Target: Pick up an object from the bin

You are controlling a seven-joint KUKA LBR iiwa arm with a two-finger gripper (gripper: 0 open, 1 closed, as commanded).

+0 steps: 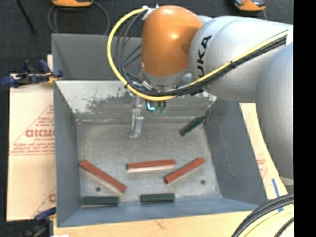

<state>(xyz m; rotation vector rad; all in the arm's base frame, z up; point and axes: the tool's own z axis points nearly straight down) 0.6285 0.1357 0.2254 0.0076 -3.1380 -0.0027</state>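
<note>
We read the grey bin (66,147) as a clock face, with 12 at the far wall. The arm (237,58) comes in from 3 o'clock. Its orange cover (165,38) and a looping yellow cable (110,46) sit above the far wall. Below them the tool (137,125) hangs at about 12 o'clock, low over the bare floor just in front of that wall. We cannot tell whether it is apart or together, or whether it touches the floor.

One piece is a dark green stick (192,126) at 2 o'clock, tilted up against the right wall and apart from the tool. Toward 6 from the tool, near the middle of the floor, lies a red bar with a pale edge (150,166), flat and running 9 to 3. Just beside it at 4 o'clock lies the right red bar (184,170), slanting up toward 2. At 8 o'clock lies the left red bar (102,176), slanting down toward 5. Along the near wall lie two dark pieces, the left green bar (100,200) at 7 and the right green bar (157,197) at 6. All of these lie well apart from the tool.
</note>
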